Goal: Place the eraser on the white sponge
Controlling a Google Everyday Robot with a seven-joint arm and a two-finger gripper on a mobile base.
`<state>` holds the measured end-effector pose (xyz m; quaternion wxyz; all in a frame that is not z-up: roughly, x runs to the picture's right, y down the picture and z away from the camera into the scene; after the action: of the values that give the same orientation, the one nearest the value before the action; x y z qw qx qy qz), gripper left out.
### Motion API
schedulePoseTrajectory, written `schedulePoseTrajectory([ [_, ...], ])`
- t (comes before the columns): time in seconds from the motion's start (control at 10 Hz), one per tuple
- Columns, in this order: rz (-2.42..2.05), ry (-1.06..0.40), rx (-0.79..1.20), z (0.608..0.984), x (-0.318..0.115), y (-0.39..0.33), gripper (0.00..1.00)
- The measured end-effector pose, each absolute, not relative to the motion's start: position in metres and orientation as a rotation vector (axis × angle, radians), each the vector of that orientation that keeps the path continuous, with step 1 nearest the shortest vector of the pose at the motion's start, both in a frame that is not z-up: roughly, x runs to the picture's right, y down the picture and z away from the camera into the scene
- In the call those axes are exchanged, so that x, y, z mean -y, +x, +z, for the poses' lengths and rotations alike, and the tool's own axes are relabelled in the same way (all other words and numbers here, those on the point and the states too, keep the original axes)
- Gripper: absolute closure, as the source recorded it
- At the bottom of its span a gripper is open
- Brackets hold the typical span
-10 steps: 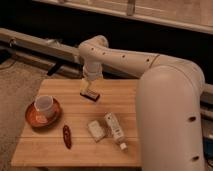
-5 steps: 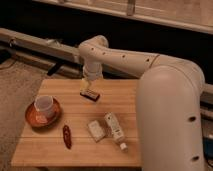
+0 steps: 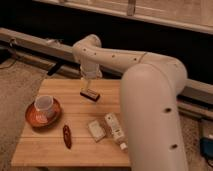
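One step in hand: the grab. My gripper [image 3: 89, 83] hangs released, jaws spread, right over the eraser [image 3: 90, 94], mid-back of the table [image 3: 40, 150]. I should drop straight, straddle its narrow side, then clench. Eraser: small, dark, flat block. Sponge [image 3: 96, 129] lies nearer the front, well apart.
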<state>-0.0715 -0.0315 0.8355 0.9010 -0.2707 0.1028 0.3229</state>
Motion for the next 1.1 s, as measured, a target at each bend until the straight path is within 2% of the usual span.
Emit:
schedulePoseTrajectory([
  [0.4, 0.596, -0.563, -0.243, 0.906, 0.060, -0.068, 0.20],
  [0.6, 0.590, -0.602, -0.257, 0.943, 0.053, -0.062, 0.20],
  [0.8, 0.579, -0.634, -0.260, 0.961, 0.039, -0.067, 0.20],
  [1.1, 0.568, -0.650, -0.247, 0.966, 0.021, -0.076, 0.20],
])
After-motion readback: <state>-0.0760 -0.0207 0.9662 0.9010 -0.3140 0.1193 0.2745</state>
